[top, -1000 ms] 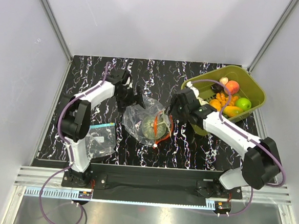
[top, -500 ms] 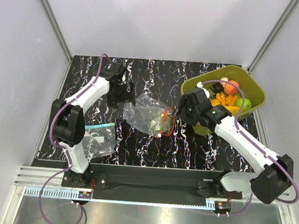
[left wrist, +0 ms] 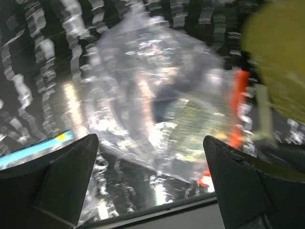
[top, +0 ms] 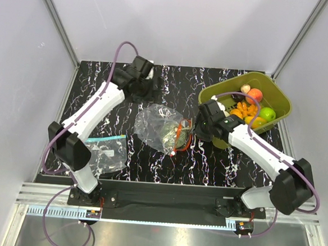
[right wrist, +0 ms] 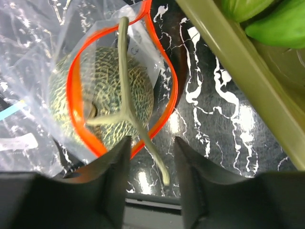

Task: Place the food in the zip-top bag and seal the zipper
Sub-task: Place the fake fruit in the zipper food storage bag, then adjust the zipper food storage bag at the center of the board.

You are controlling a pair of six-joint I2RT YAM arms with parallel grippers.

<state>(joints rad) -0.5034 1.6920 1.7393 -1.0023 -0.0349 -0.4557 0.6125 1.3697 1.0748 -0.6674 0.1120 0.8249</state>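
Black marbled table (top: 206,160) fills the floor of a pale grey-walled booth, with 2 arms bolted at its near edge. The left arm reaches up to the far left of the table, and its left gripper (top: 149,89) hangs above the surface with the fingers (left wrist: 71,176) spread wide on nothing; it is apart from the bag. The right arm stretches in from the right, between the tub and the bag.

An olive-green tub (top: 211,95) sits at the far right corner, holding a peach (top: 254,95), a green apple (top: 267,114) and oranges (top: 238,113) among other pieces.

Near the middle of the table lies the clear crinkly bag (top: 152,125), on its side with its mouth turned right. A netted grey-green melon (top: 168,133) rests inside it. The red-orange zipper (top: 181,136) is unsealed; from the right wrist it forms an open loop (right wrist: 71,95) around the melon (right wrist: 138,90).

A second clear bag (top: 108,153) with a teal strip (top: 109,138) lies flat at the near left, well apart.

At the bag's mouth, the right gripper (top: 194,128) has its 2 fingers (right wrist: 119,171) parted, and the end of the melon's thin stalk (right wrist: 125,67) lies in the gap. I cannot tell whether either finger touches it.
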